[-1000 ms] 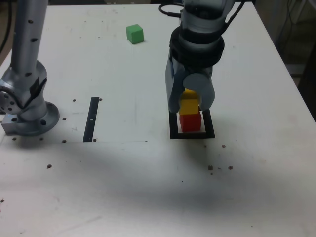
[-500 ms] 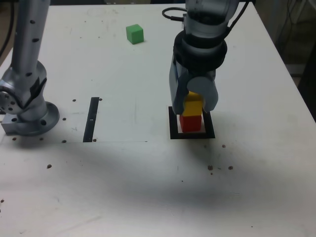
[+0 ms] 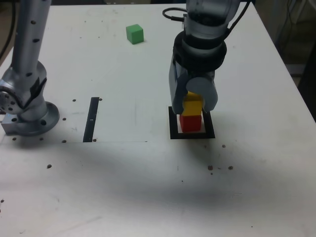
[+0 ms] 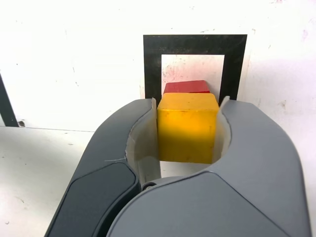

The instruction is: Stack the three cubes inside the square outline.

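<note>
A yellow cube (image 3: pixel 192 104) rests on top of a red cube (image 3: pixel 190 122) inside the square outline (image 3: pixel 173 129). My gripper (image 3: pixel 192 106) reaches down over the stack, its jaws pressed against both sides of the yellow cube. In the wrist view the yellow cube (image 4: pixel 187 128) fills the gap between the pale pads (image 4: pixel 148 133) of the gripper (image 4: pixel 187 106). Just beyond it, a strip of the red cube (image 4: pixel 186 87) shows within the black outline (image 4: pixel 152 64). A green cube (image 3: pixel 134 34) lies alone at the far side of the table, towards the exterior view's left.
The arm's grey base (image 3: pixel 29 113) stands at the exterior view's left edge. A narrow black strip (image 3: pixel 91 119) lies between the base and the outline. A black cable (image 3: pixel 170 10) loops behind the arm. Small dark specks dot the white table.
The gripper and the yellow cube have shifted slightly to the exterior view's right, so the yellow cube now sits squarely over the red one. The green cube has not moved.
</note>
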You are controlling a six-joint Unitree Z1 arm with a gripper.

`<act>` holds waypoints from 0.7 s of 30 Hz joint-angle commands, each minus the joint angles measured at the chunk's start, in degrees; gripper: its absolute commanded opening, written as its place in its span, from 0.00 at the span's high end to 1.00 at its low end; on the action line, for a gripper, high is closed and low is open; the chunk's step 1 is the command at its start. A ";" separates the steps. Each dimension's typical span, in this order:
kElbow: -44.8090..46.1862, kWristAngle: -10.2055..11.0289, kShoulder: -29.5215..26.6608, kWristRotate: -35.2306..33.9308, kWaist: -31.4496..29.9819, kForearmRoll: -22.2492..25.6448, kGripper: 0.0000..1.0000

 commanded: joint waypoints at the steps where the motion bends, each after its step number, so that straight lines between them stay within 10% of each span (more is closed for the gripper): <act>1: -0.24 -0.10 0.09 0.22 0.09 0.06 0.35; 9: 0.71 0.24 -0.38 0.23 0.09 -0.42 0.03; 21: 0.37 1.22 -4.53 0.87 0.56 1.64 0.01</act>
